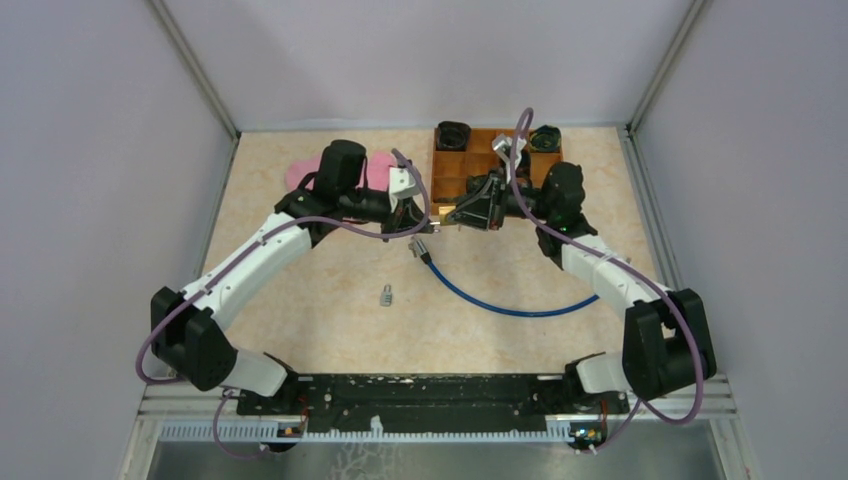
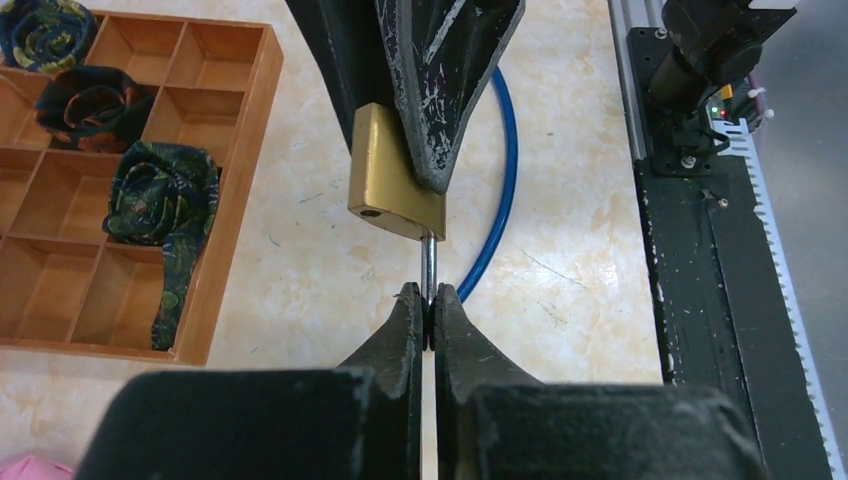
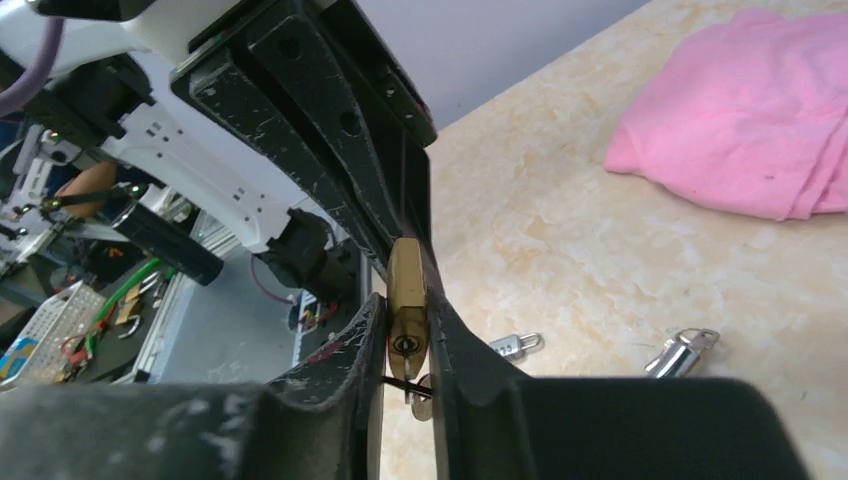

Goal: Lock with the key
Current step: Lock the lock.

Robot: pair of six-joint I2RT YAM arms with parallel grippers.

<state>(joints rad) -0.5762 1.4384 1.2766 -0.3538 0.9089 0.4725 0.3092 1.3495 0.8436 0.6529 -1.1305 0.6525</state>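
A brass padlock hangs in the air between both grippers, also seen in the top view. My right gripper is shut on its brass body. A small key sticks out of the keyhole on the near end, partly hidden by the fingers. My left gripper is shut on the steel shackle, which is drawn out of the body. One shackle hole stands empty. In the top view the left gripper and right gripper meet tip to tip.
A wooden divided tray with rolled ties stands at the back. A pink cloth lies at the back left. A blue cable curves below the grippers, its metal end beside it. A small silver padlock lies mid-table.
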